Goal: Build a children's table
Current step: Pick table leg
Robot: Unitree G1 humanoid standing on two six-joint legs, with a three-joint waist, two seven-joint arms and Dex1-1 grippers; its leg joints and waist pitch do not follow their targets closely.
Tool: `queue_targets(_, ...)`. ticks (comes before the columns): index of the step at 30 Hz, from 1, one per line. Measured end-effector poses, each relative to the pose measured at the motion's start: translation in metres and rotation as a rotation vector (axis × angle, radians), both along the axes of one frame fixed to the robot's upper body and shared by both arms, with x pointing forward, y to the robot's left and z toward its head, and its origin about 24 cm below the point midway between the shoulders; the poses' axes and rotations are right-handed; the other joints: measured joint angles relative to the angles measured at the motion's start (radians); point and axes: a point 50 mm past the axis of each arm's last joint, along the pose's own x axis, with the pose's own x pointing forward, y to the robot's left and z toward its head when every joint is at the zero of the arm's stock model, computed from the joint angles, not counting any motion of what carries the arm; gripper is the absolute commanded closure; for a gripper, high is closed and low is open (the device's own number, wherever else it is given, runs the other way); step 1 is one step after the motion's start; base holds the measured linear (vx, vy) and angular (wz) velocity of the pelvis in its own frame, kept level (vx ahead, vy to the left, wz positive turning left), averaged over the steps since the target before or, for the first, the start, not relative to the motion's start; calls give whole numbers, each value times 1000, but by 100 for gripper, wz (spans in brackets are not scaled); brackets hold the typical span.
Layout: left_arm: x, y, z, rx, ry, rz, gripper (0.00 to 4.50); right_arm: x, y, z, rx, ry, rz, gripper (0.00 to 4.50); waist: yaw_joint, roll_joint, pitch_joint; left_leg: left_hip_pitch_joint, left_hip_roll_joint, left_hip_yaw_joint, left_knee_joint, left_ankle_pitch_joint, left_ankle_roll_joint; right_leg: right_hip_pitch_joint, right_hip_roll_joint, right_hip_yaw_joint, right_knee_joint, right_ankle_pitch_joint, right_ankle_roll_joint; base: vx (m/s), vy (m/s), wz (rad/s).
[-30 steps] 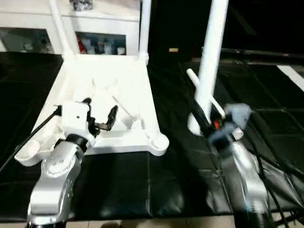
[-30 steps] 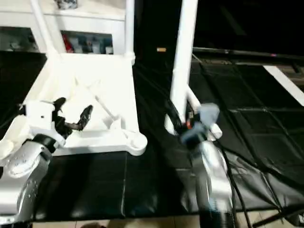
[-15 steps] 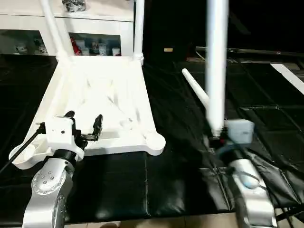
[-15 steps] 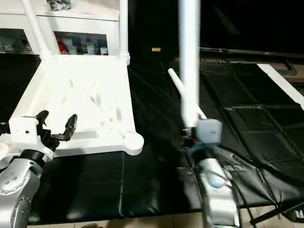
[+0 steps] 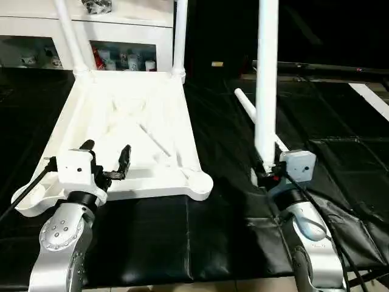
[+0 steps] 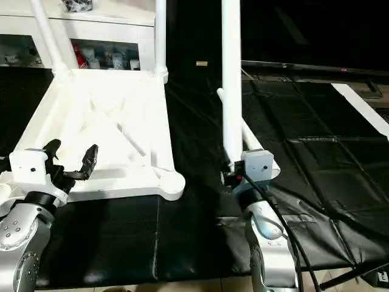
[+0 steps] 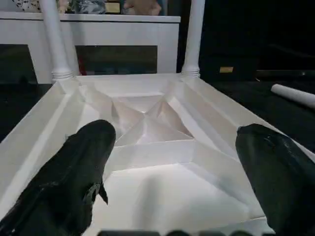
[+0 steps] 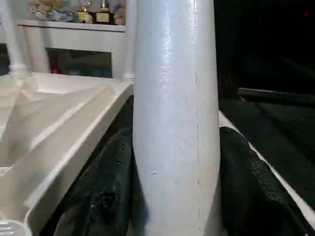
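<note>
A white tubular leg [image 5: 267, 85] is being held upright in the right pincer [image 5: 265, 172], whose black fingers [image 8: 106, 196] are being pressed against its two sides low on the shaft. The leg's long axis is being kept close to vertical, its upper part running out of the top of the head views. It is being carried over the black mat [image 5: 200, 237], just beside the right-hand edge of the upturned children's table top [image 5: 130, 131].

The relation on which the coming move is judged to turn is this: the empty round corner socket [image 5: 199, 181] at the near right corner of that upturned top is lying to the left of the held leg, apart from it, with bare mat between. The right arm is the nearer one to it, so the leg would have to be shifted leftward with its axis kept upright before being lowered in.

The left pincer [image 5: 107, 159] is being held wide, with nothing between its fingers [image 7: 81, 172], over the near edge of the ribbed underside, near the near left corner.

Two legs [image 5: 180, 36] are already standing in the far corner sockets. A fourth leg [image 5: 256, 121] is lying on the mat behind the held one.
</note>
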Motion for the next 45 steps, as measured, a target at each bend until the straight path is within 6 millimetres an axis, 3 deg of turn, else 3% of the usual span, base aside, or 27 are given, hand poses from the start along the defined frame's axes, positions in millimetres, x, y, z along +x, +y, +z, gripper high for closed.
queue_targets(45, 0, 0, 0, 0, 0, 0, 0, 0, 0, 0, 12, 2, 3, 257, 0, 0, 0, 0, 0, 0, 0, 0, 0, 0, 0, 0, 0, 0, 0, 0, 0, 0)
